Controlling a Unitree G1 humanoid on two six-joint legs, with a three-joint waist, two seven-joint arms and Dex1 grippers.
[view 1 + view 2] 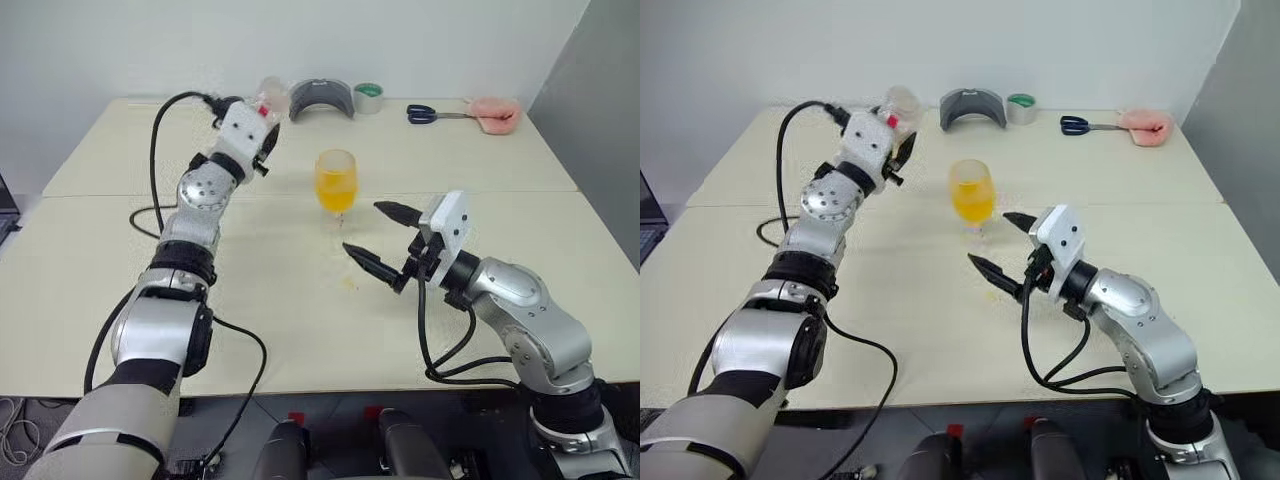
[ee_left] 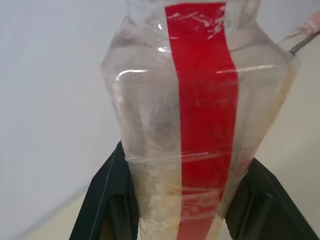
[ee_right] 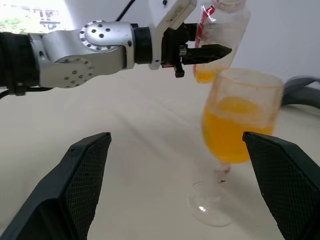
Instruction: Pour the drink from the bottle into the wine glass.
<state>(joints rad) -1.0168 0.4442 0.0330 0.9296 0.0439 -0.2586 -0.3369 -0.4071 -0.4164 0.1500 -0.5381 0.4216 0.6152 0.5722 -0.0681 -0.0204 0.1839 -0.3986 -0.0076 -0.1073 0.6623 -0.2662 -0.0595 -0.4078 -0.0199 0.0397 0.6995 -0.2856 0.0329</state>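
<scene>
Left gripper (image 3: 207,52) clamped on bottle (image 3: 220,35), wine glass (image 1: 336,180) just beyond spread right gripper (image 1: 380,238)

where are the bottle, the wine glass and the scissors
bottle (image 2: 150,125): left wrist view, clear body beside the red stripe.
wine glass (image 1: 335,185): left eye view, bowl holding the orange drink.
scissors (image 1: 422,113): left eye view, dark blue handles at the table's far edge.

Materials and finishes on view

Bottle (image 2: 200,125): thin clear plastic, crinkled, with glossy red label stripe. Wine glass (image 3: 240,135): smooth clear glass, glossy. Tabletop (image 1: 300,300): matt pale laminate. Right pincer (image 3: 175,190): matt black plastic, fine-textured pads (image 3: 82,175).
</scene>
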